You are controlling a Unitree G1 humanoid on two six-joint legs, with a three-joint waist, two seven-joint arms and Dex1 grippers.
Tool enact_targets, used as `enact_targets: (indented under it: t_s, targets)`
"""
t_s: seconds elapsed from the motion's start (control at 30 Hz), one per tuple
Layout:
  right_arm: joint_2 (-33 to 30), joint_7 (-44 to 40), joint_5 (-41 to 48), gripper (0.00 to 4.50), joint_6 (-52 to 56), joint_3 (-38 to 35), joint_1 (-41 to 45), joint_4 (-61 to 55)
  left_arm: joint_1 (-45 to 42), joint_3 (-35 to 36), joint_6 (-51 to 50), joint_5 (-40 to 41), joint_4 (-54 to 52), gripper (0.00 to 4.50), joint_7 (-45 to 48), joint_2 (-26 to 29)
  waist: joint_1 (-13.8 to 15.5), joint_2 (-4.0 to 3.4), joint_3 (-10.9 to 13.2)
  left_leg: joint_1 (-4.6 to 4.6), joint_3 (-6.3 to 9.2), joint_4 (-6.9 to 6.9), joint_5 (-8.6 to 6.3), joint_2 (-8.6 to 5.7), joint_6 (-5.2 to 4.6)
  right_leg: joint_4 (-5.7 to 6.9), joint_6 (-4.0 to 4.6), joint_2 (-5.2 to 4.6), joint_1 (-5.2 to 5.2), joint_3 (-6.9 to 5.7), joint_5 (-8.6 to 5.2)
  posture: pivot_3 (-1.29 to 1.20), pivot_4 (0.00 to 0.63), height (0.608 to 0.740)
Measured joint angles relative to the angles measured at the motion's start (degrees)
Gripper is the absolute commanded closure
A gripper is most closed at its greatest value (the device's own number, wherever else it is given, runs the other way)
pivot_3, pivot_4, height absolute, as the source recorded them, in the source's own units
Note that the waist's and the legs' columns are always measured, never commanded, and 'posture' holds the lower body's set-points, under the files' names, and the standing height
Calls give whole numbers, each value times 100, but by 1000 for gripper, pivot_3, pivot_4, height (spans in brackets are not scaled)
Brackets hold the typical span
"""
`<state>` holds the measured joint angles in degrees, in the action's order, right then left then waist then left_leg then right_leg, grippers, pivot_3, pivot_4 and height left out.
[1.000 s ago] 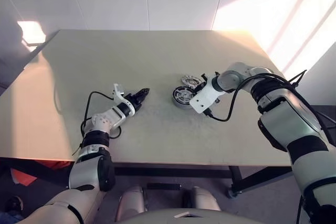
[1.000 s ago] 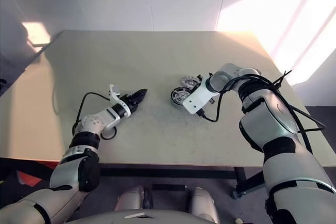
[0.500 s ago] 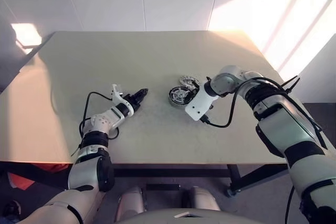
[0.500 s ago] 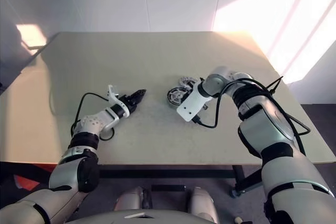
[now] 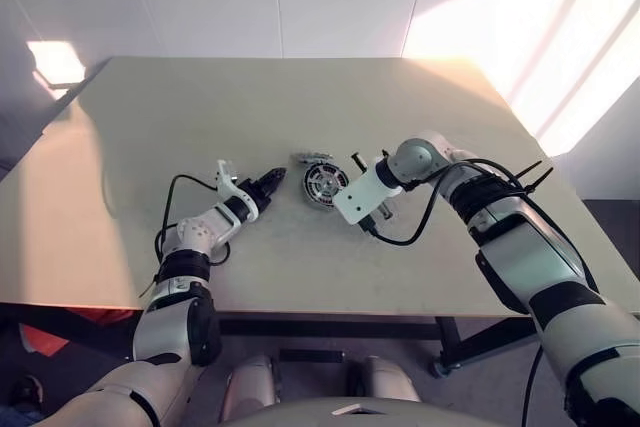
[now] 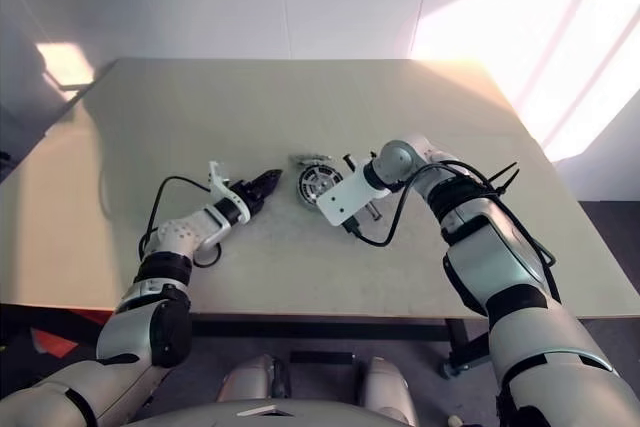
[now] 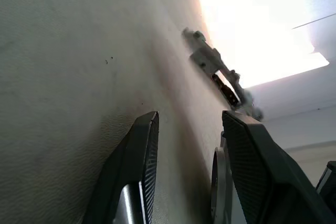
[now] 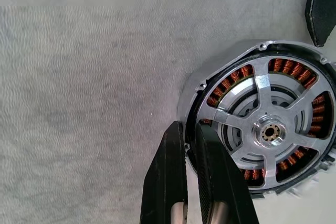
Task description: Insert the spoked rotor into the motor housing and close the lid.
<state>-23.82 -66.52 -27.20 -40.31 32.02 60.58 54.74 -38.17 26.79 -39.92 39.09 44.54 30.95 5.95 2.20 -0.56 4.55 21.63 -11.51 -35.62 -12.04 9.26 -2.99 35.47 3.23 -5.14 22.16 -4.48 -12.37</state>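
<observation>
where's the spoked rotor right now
The spoked rotor sits inside the motor housing near the table's middle, between the two grippers.

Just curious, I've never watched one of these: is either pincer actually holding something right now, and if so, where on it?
The right pincer pinches the round motor casing by its rim. The left pincer is open and holds nothing.

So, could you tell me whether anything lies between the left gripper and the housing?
Nothing visible does. Only bare table separates the open left gripper from the housing. The right gripper is shut on the housing's rim, on the side away from the left gripper, so it is off that path.
</observation>
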Motion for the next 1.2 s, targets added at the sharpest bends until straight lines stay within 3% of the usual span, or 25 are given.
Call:
enact_targets:
  t_s: [0.23,0.73,0.97,1.07,1.2]
  targets:
    - [30,-999,787,4493,1633,-245,-474,-1182,-11,-35,10,14,-28,2474,12,-68,102,-1,1,12,-4,21,4,-1,3,-11,1,-1,12,-2,0,0,0,740]
    - [-844,-1514,1647,4493,7911,-877,-1258,-4315,215,-51,133,106,-364,2474,28,-307,252,-2,0,9,-7,80,13,-6,19,-63,-1,1,12,-5,0,0,0,740]
    - [-748,-805,2360,4493,12175,-946,-1125,-5398,374,-47,174,132,-561,2474,-11,-386,271,-10,-5,-9,-7,108,27,-6,44,-65,-2,8,13,-2,-1,0,0,740]
    - [-405,-257,2698,4493,13067,-1152,-914,-5502,426,-56,171,136,-621,2474,-23,-395,288,-11,-6,-23,-7,128,39,-6,65,-66,-1,13,10,1,-2,0,0,740]
    - [437,651,2949,4493,13260,-1701,-692,-5031,479,-100,154,142,-702,2474,-55,-399,321,-15,-8,-37,-8,152,58,-6,100,-66,3,19,12,5,-5,0,0,740]
